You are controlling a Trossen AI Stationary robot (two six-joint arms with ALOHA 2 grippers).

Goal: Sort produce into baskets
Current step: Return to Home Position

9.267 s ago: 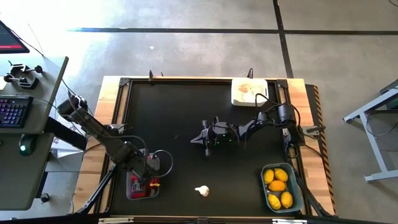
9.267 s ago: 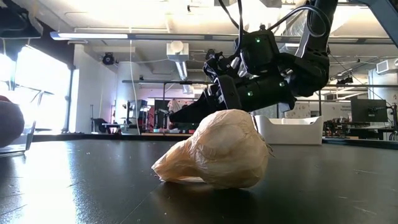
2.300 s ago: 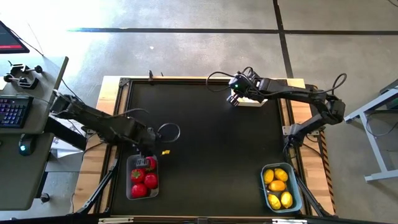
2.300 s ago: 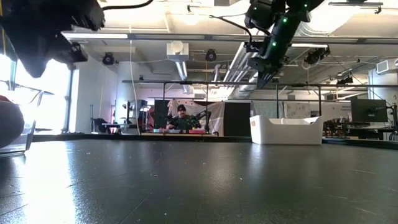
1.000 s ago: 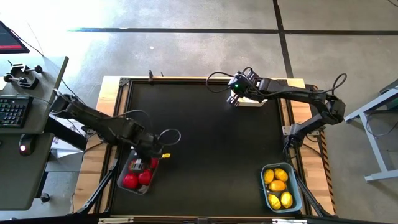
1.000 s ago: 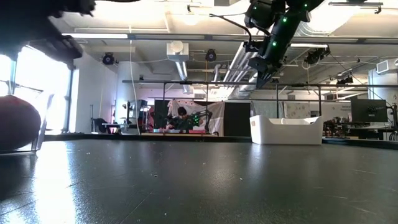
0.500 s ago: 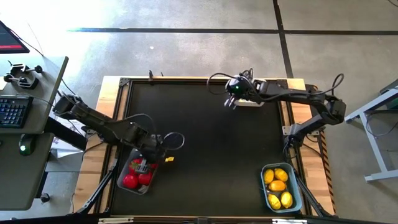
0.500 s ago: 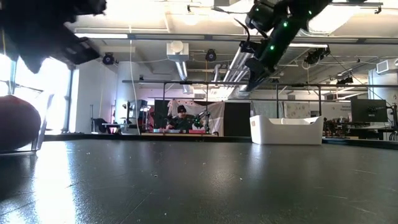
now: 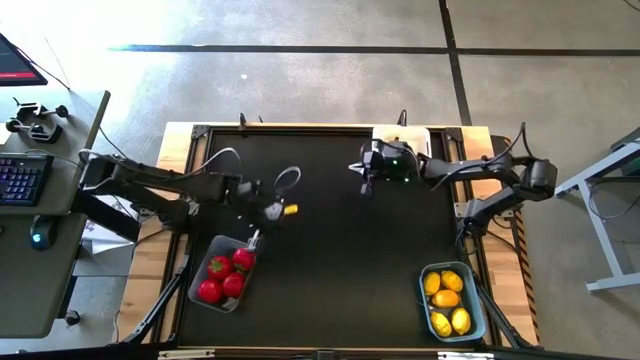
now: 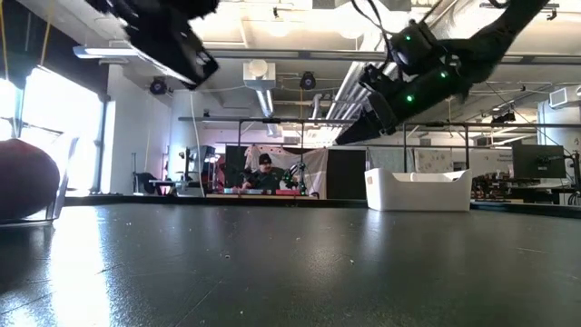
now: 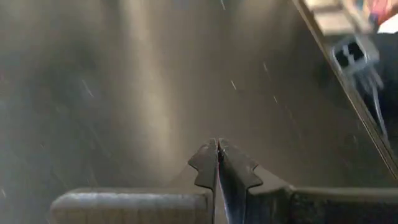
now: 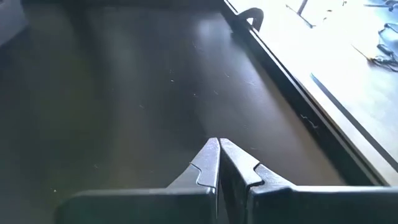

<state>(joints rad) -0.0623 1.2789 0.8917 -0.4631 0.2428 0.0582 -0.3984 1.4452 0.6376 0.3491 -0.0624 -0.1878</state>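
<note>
We look down on a wide workshop: a grey concrete floor point(image 9: 300, 70) crossed by dark tape lines. The low view shows bright ceiling lights, ducting and a person point(image 10: 264, 166) seated far behind. A desk point(image 9: 60, 260) carrying a keyboard point(image 9: 20, 180) stands to the left. The tabletop point(image 9: 330, 270) is a matte black sheet, faintly scuffed and speckled, framed in pale wood.

The left arm point(image 9: 150, 182) reaches in from the left edge. The left gripper point(image 11: 217, 144) hangs above bare black surface just beyond the clear basket point(image 9: 196, 285), its fingers pressed together on nothing. The right arm point(image 9: 470, 168) stretches from the right edge along the far side. The right gripper point(image 12: 219, 144), likewise pressed together and empty, is in the air just beside the white basket point(image 10: 418, 189).

The clear basket sits skewed near the front left corner and holds the red tomatoes point(image 9: 221, 266). The blue-grey basket point(image 9: 424, 300) sits at the front right corner and holds the yellow pieces point(image 9: 446, 298). The white basket stands at the far edge, partly behind the right arm, and we cannot tell what lies in it.
</note>
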